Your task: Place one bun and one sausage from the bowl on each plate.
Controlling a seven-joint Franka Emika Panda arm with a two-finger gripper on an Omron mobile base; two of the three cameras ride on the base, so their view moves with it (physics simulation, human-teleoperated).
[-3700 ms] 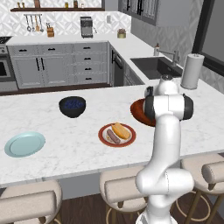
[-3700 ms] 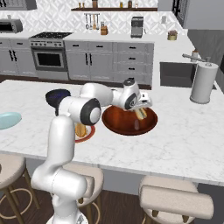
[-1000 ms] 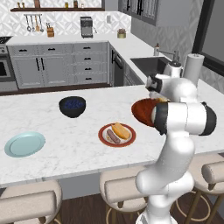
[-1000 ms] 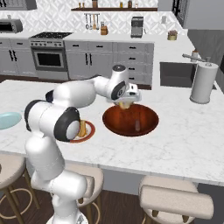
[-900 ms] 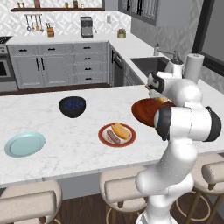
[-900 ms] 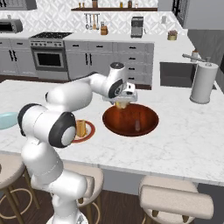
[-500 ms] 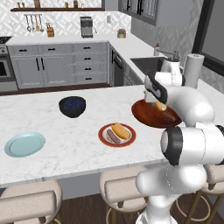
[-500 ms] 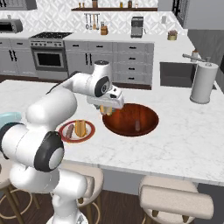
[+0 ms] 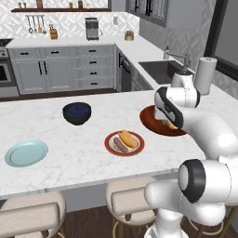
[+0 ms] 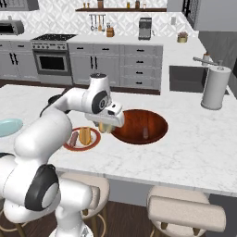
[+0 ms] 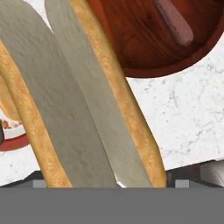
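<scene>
Bun (image 11: 83, 109) clamped in the gripper's (image 10: 107, 127) wide jaws

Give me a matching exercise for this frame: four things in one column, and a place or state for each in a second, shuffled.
Things:
1. bun
2. loose sausage
3. blue-green plate
4. red-rimmed plate

Places or states:
A. bare, at the counter's left end
B. lying in the wooden bowl
C. held in the pincer
D. already carrying a bun and a sausage

Pairs: 1-C, 2-B, 3-A, 4-D
</scene>
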